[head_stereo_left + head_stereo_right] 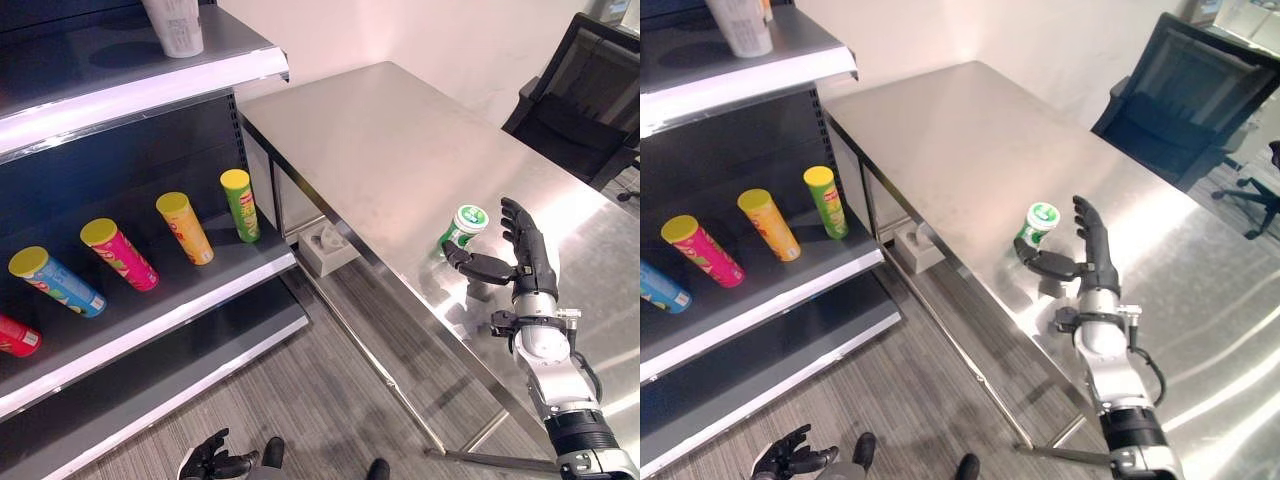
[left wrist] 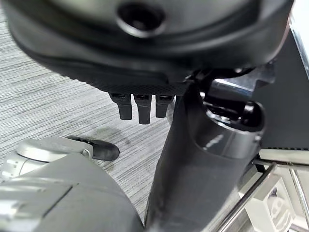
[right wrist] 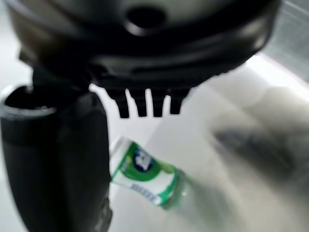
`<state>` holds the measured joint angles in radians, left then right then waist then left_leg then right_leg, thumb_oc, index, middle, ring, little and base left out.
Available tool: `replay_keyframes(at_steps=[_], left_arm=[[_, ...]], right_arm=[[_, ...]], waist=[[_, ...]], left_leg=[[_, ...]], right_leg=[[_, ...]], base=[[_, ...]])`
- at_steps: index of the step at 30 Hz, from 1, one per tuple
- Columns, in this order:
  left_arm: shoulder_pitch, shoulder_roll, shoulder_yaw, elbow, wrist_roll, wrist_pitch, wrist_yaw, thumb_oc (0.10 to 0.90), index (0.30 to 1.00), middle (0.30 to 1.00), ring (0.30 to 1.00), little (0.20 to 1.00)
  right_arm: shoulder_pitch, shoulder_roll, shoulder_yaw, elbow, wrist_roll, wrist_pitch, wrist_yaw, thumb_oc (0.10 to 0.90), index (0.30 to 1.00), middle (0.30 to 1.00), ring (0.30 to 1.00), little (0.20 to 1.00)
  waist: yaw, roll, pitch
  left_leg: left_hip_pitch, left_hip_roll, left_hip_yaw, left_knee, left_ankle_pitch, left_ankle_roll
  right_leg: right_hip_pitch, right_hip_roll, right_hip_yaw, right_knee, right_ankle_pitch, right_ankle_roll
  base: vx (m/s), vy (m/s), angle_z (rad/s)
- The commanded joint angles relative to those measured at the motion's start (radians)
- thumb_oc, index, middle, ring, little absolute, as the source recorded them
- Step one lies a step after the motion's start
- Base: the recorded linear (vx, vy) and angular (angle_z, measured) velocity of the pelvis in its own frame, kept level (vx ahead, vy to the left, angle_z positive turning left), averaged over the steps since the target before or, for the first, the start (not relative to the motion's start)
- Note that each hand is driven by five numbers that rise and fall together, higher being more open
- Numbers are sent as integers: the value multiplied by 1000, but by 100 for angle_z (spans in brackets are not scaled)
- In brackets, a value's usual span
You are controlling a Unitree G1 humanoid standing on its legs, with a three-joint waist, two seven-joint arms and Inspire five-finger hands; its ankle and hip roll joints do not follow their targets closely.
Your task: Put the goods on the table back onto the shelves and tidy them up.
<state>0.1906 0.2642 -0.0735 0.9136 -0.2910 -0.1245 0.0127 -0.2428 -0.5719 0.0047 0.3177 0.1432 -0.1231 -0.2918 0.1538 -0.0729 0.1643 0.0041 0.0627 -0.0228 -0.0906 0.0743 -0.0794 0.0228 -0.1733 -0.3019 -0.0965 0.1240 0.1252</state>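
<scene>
Shelves: at the left, dark with pale front edges; the left end is cut off by the frame.
Red tube: on the middle shelf, mostly cut off at the left edge.
Blue tube, pink tube, orange tube, green tube: in a row on the same shelf, yellow lids on top, apart from each other.
White cup: on the top shelf, its top cut off.
Left hand: low over the floor, fingers loosely bent, holding nothing.
Table: steel, right of the shelves.
Green cup: upright on the table near its front edge.
Right hand: just beside the cup, fingers straight, thumb reaching toward it; possibly touching, hard to make out.
</scene>
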Motion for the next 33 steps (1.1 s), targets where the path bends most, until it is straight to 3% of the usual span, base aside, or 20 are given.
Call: replay_keyframes(at_steps=[1,14,15,16,25,33], left_arm=[[-23,45,-43,13,32,-23,4,800,900,900,900,900],[-12,48,-43,31,21,-24,12,800,900,900,900,900],[-8,48,-42,27,18,-24,13,800,900,900,900,900],[-8,48,-42,26,15,-25,14,800,900,900,900,900],[-6,46,-34,29,17,-24,19,800,900,900,900,900],[-15,53,-9,30,30,-21,19,800,900,900,900,900]], right_arm=[[-123,-59,-46,-24,27,-65,-42,800,900,900,900,900],[-200,-83,-11,61,64,-60,-41,800,900,900,900,900],[-212,-85,1,68,62,-59,-41,700,749,749,749,749],[-216,-85,3,68,61,-59,-42,400,300,300,300,300],[-220,-89,4,53,46,-56,-46,400,300,300,300,300],[-165,-125,-61,-53,-12,-59,-60,400,300,300,300,300]], waist=[[14,-9,-9],[38,-9,-8],[40,-7,-8],[41,-7,-9],[47,-10,-8],[35,-12,-17]], left_leg=[[-7,-8,46,3,-88,7],[-4,-12,33,3,-91,9],[-3,-12,32,3,-92,9],[-3,-11,31,3,-91,8],[3,-7,26,3,-92,6],[11,1,29,3,-94,-1]], right_leg=[[52,-47,-38,9,-73,75],[61,-47,-50,9,-80,73],[63,-47,-52,9,-81,73],[64,-47,-52,9,-82,73],[72,-43,-58,9,-88,70],[80,-39,-64,9,-95,68]], base=[[23,-3,6],[15,0,4],[0,0,0],[0,0,0],[0,0,0],[0,0,0]])
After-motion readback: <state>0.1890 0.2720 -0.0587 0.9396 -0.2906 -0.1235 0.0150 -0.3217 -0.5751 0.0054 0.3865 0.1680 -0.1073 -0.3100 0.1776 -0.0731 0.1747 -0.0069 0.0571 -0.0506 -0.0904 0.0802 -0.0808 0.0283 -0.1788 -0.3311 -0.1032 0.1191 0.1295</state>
